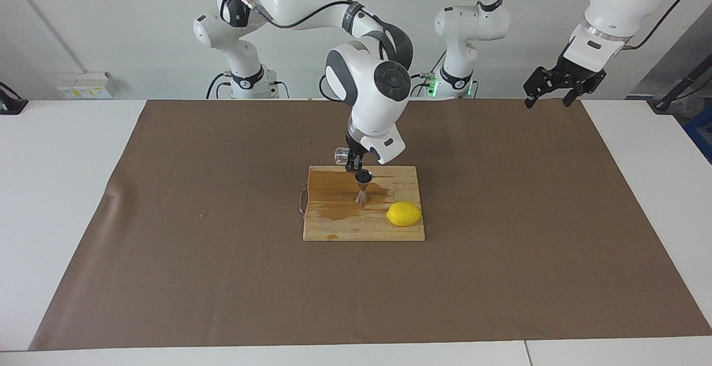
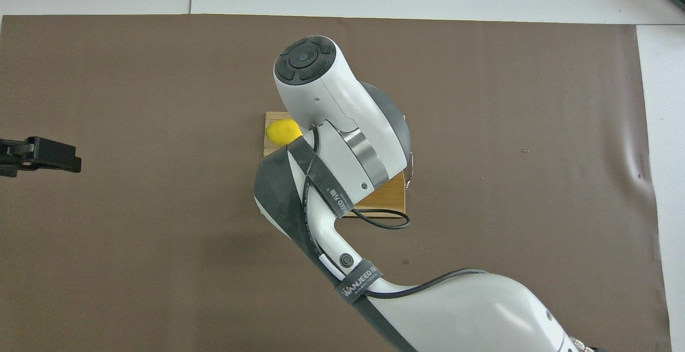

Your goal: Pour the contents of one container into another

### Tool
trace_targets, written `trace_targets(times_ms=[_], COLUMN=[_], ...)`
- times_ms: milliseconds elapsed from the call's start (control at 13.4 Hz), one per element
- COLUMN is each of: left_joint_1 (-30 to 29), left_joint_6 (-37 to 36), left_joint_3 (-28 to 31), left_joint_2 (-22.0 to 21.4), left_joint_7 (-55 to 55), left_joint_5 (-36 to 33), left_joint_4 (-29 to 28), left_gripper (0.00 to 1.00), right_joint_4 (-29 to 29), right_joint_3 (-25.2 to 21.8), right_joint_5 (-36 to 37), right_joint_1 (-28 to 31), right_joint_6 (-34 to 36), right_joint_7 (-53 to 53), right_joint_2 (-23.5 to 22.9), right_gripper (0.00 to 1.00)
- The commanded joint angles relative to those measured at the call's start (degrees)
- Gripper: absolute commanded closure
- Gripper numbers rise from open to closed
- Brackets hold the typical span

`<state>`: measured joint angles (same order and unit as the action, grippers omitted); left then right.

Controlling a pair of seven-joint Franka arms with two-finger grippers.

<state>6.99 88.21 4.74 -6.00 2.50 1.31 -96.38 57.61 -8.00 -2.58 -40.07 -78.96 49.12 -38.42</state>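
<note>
Across the white table [image 1: 67, 188] lies a brown mat [image 1: 222, 271], and at its middle sits a wooden cutting board [image 1: 356, 230] stained with a wet patch, a lemon [image 1: 404, 213] at the board's corner toward the left arm's end and away from the robots; white wall stands at the robots' end. Over the board the right gripper [image 1: 352, 161] points down from a bent arm, fingers clamped on the tiny clear glass cup [image 1: 340, 156], tipped sideways just above the steel jigger [image 1: 362, 189] standing upright mid-board; the left gripper [image 1: 562, 84] waits raised over the mat's side, fingers spread and holding nothing.
</note>
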Motion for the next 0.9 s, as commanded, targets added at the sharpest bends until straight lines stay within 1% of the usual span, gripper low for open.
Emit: trace_targets(times_ms=[0, 299, 523, 821], left_joint_1=[-0.05, -0.05, -0.05, -0.05], left_joint_6=[-0.05, -0.05, -0.05, -0.05], left_joint_3=[0.0, 0.0, 0.0, 0.0], left_joint_2=[-1.47, -1.39, -1.47, -1.47], left_joint_7=[-0.22, -0.22, -0.22, -0.13], left_joint_5=[-0.96, -0.96, -0.96, -0.96], left_joint_4=[-1.44, -1.35, -1.44, -1.44], left_gripper=[0.0, 0.0, 0.0, 0.0], right_joint_4=[-2.33, -3.12, -3.12, -3.21], right_joint_3=[0.18, 0.53, 0.53, 0.53], right_joint_5=[1.52, 1.52, 1.52, 1.52], right_joint_1=[0.0, 0.08, 0.08, 0.08], right_joint_6=[1.18, -0.05, 0.04, -1.27], right_joint_7=[1.5, 1.76, 4.05, 5.1], right_joint_2=[-1.13, -1.31, -1.31, -2.27], right_gripper=[0.79, 0.79, 0.79, 0.79])
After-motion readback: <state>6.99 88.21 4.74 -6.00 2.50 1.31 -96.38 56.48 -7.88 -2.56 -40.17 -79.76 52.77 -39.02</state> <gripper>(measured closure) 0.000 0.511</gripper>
